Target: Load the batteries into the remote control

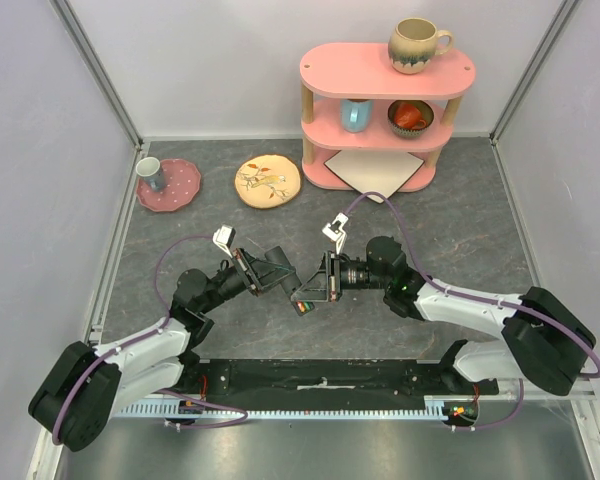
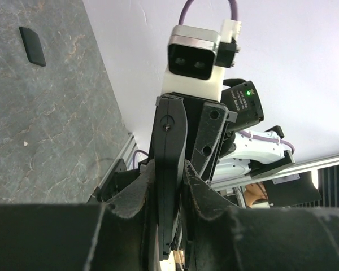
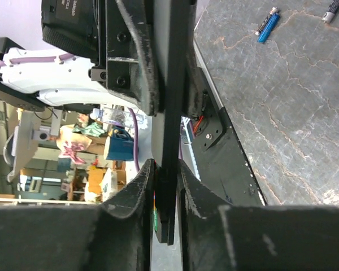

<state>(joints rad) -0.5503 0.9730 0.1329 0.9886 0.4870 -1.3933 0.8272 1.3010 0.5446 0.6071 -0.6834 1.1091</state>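
Note:
The remote control (image 1: 303, 300) is a slim black bar held above the table between both arms, with coloured buttons on its lower face. My left gripper (image 1: 283, 283) is shut on one end. In the left wrist view the remote control (image 2: 170, 130) stands edge-on between my fingers (image 2: 137, 186). My right gripper (image 1: 323, 283) clamps the other end. Its pads (image 3: 140, 186) press both faces of the remote control (image 3: 172, 84). A blue battery (image 3: 269, 26) and another battery (image 3: 331, 10) lie on the table beyond.
A small flat black rectangle (image 2: 32, 46) lies on the grey table. At the back stand a pink shelf (image 1: 385, 70) with mugs, a white board (image 1: 375, 168), a yellow plate (image 1: 268, 181) and a pink plate (image 1: 180, 190) with a cup.

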